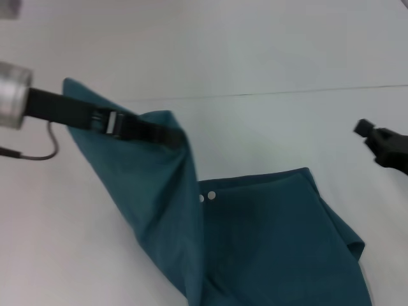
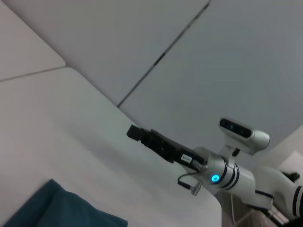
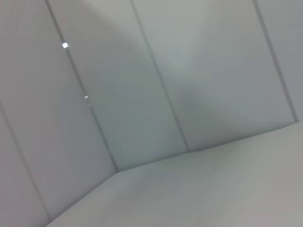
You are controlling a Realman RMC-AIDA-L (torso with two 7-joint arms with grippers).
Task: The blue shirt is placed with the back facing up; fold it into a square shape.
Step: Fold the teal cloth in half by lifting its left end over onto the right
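White counter [image 1: 287, 57] spread wide. Blue shirt [image 1: 268, 248] laid at near centre, left edge raised into tall flap. Left tool [image 1: 173, 137] clamped on flap top, shirt body lying right of it. Right tool [image 1: 364, 129] held far right, clear of cloth; fingers shut.

The blue shirt [image 1: 268, 242] lies on the table [image 1: 76, 255] at lower centre and right of the head view, one flap lifted toward the upper left. The left hand [image 1: 172, 137] sits at that flap's top edge. The right hand [image 1: 364, 129] hangs at far right, apart from the shirt.
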